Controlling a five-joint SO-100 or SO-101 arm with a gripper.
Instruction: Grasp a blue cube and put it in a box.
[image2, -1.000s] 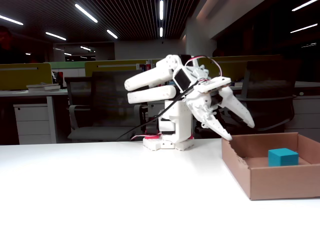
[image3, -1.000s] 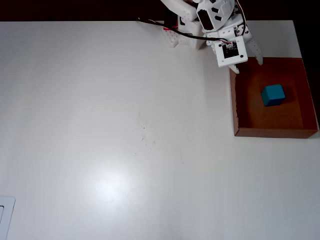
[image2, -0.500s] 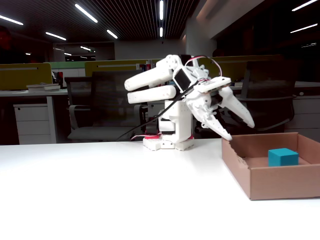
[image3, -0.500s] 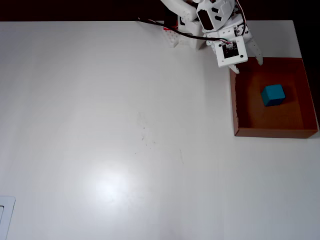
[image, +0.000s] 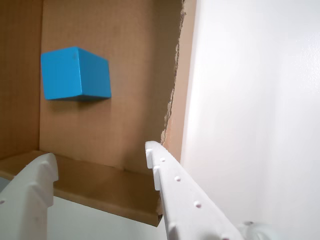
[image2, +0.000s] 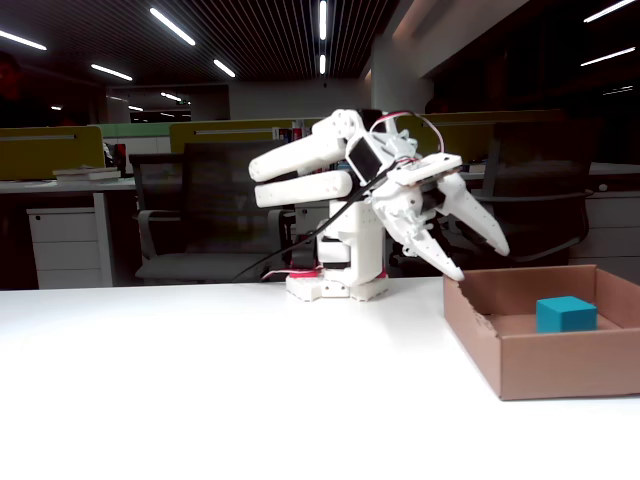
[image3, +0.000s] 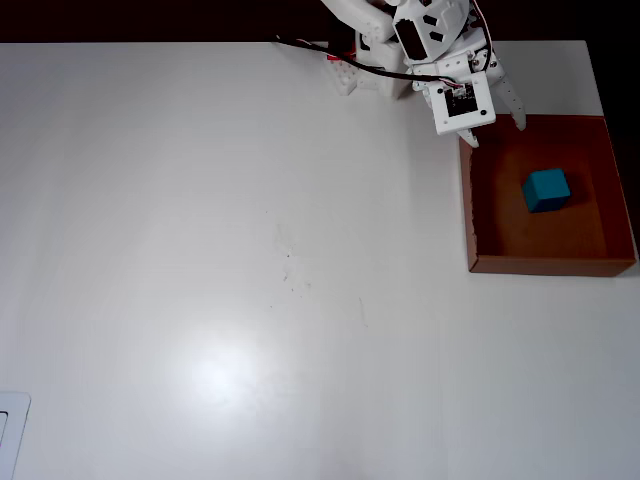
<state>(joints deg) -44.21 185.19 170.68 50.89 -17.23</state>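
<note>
Inside the box, blue cube lies apart from the spread, empty claw.

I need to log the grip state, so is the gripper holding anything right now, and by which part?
Nothing is held. The gripper is open and empty above the box edge; the blue cube rests on the box floor, apart from it.

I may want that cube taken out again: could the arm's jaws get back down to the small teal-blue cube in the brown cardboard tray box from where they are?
Probably yes: the small teal-blue cube sits alone in the open-topped brown cardboard tray box, and the open gripper hangs empty over its near corner.
</note>
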